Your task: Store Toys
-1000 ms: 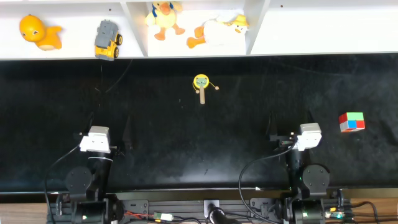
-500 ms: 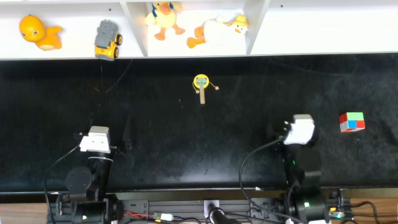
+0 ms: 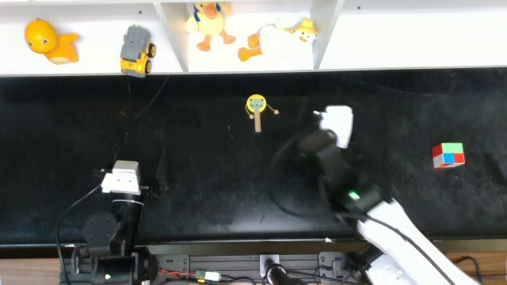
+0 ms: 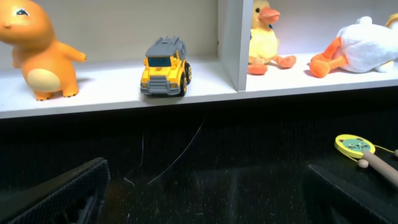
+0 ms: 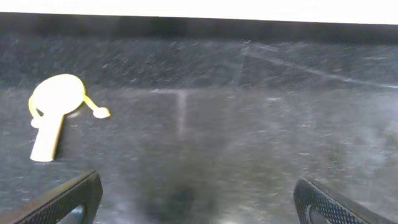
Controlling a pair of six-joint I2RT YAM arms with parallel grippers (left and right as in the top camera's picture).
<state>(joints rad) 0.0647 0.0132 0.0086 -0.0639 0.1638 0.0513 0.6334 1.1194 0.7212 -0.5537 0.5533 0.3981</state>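
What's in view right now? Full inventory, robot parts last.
dinosaur figure: 1, orange, left shelf compartment
toy truck: 1, yellow and grey, left compartment, beside the dinosaur figure
plush duck: 1, yellow, middle compartment, upright
white plush duck: 1, white with orange feet, middle compartment, lying down
rattle drum: 1, yellow with wooden handle, on the table near the shelf
colour cube: 1, red, green and blue, table's right side
shelf: 1, white, along the table's far edge
table: 1, black
left gripper: 1, black, open, near its base
right gripper: 1, black, open, above the table right of the rattle drum
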